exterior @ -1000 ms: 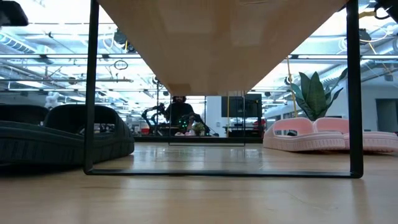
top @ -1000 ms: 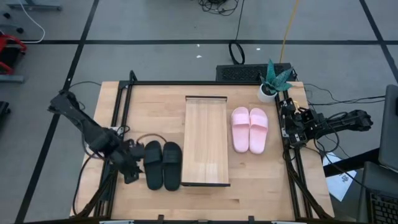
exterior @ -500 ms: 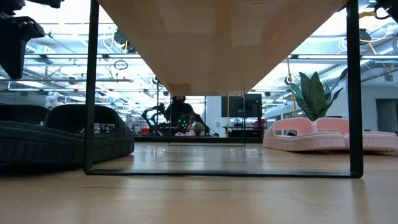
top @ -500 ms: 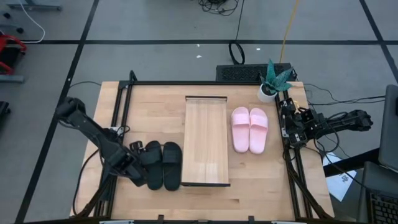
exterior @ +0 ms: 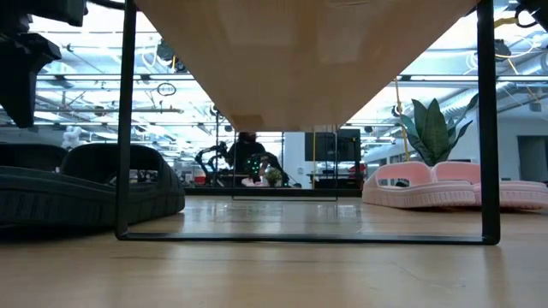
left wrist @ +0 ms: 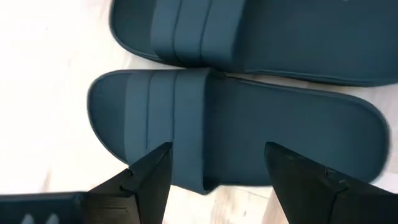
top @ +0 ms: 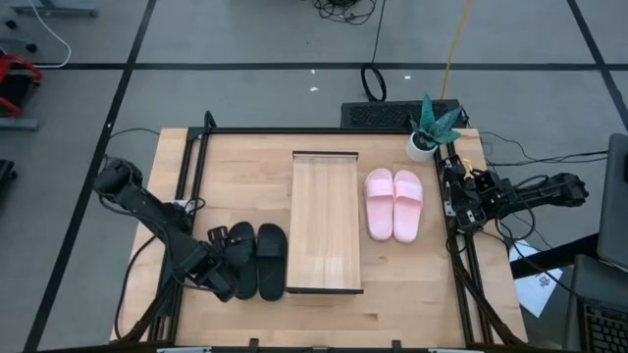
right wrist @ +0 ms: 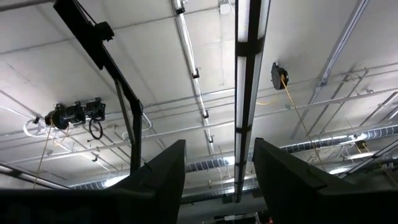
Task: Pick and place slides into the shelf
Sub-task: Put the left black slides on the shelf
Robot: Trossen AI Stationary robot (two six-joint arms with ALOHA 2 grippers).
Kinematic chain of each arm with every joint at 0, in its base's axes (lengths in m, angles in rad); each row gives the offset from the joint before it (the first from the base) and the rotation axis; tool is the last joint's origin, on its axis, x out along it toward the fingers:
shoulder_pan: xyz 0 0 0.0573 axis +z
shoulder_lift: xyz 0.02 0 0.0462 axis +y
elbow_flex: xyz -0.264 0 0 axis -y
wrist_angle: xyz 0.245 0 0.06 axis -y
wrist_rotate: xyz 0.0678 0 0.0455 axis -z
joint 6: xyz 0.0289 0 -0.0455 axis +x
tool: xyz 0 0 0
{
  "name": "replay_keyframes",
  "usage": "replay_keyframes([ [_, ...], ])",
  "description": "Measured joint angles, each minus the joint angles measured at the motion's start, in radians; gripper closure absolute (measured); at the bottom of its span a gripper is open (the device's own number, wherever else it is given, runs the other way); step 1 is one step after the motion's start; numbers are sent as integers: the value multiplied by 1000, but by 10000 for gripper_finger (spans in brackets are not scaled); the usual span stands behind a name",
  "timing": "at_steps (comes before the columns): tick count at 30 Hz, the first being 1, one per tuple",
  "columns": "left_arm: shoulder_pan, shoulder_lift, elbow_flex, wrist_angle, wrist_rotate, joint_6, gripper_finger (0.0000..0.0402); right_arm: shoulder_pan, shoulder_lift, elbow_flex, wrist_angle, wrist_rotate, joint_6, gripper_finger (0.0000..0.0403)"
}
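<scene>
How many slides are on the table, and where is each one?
4. Two black slides lie side by side left of the shelf, under the open left gripper. Two pink slides lie right of it. None seems hidden.

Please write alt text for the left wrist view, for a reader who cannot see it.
The left claw, open, hovers above a black slide sandal, one dark finger over its strap. The second black slide lies alongside on the light wooden tabletop.

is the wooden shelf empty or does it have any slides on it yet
Empty. The shelf shows bare planks; the black slides lie left of it, the pink slides right.
</scene>
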Motion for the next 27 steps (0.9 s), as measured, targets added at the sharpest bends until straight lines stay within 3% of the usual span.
replay_keyframes([
  [10, -13, 80, 0, -3, -62, -23, 149, 0, 0, 0, -3, 85, -2, 225],
  [17, -13, 94, 1, -7, 0, -103, 149, 0, 0, 0, -3, 102, -1, 225],
  [23, -26, 11, 58, -22, 40, -70, 149, 0, 0, 0, -3, 102, 0, 225],
  [27, -28, -91, 92, -96, 14, -56, 149, 0, 0, 0, -4, 101, 0, 225],
])
